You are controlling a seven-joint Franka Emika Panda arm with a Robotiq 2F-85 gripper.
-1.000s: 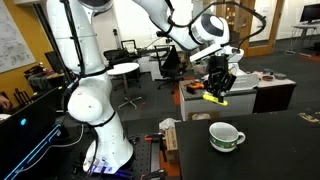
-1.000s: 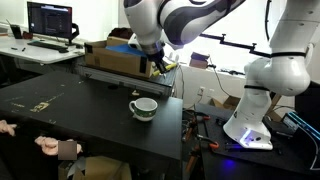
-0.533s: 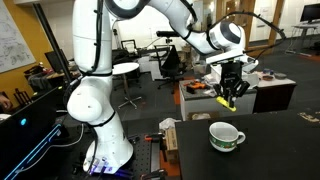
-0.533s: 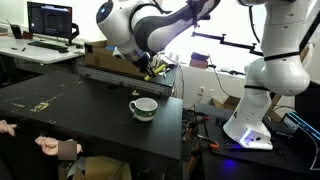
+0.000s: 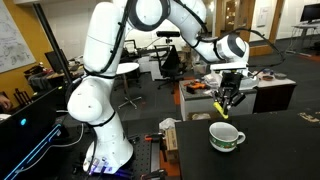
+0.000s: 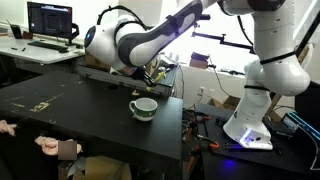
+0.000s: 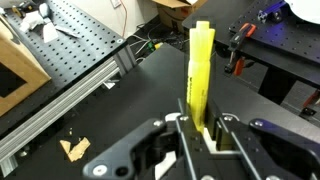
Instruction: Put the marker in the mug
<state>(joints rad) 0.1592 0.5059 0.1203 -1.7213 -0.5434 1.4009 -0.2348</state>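
Note:
My gripper [image 5: 225, 106] is shut on the yellow marker [image 5: 223, 110], which hangs from the jaws pointing down. The white mug [image 5: 226, 136] with the dark green pattern stands on the black table, below the marker and a little in front of it, with a gap between them. In the wrist view the marker [image 7: 200, 70] runs straight out from between the closed fingers [image 7: 200, 130]; the mug is partly in that view, behind the fingers. In an exterior view the mug [image 6: 143, 108] shows near the table's edge and the gripper [image 6: 150, 74] sits above and behind it; the marker can be made out there.
A black table [image 5: 270, 150] holds the mug. Behind it is a bench with a cardboard box [image 6: 110, 55] and clutter. A perforated metal plate [image 7: 70, 50] lies beside the table. A monitor [image 6: 50, 20] and office chairs stand farther back.
The arm has moved the gripper with the marker mostly down, and slightly sideways, toward the mug. The marker now points down. The mug has not moved.

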